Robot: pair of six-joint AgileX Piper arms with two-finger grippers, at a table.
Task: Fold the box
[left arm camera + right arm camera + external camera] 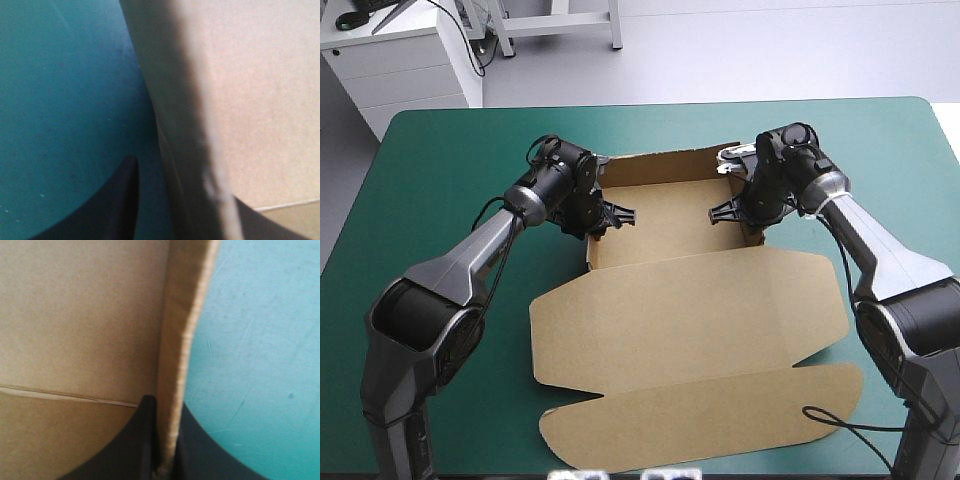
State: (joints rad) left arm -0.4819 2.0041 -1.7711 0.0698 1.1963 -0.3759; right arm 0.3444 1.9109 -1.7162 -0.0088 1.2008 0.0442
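Observation:
The brown box [690, 300] lies mid-table as an open tray, walls raised at the far end and the lid spread flat toward the near edge. My left gripper [612, 215] straddles the tray's left wall [185, 150]. Its outer finger [115, 205] stands a little off the board over the teal-green cover, and its inner finger [260, 225] is inside the tray, so it is open. At the right wall [182, 340] my right gripper [732, 212] is shut on the board's edge, which is pinched between its black fingers [135, 445].
The teal-green cover [440, 180] lies bare around the box. The lid's rounded front flap [700, 425] reaches close to the table's near edge. A white cabinet [400, 60] stands beyond the far left corner.

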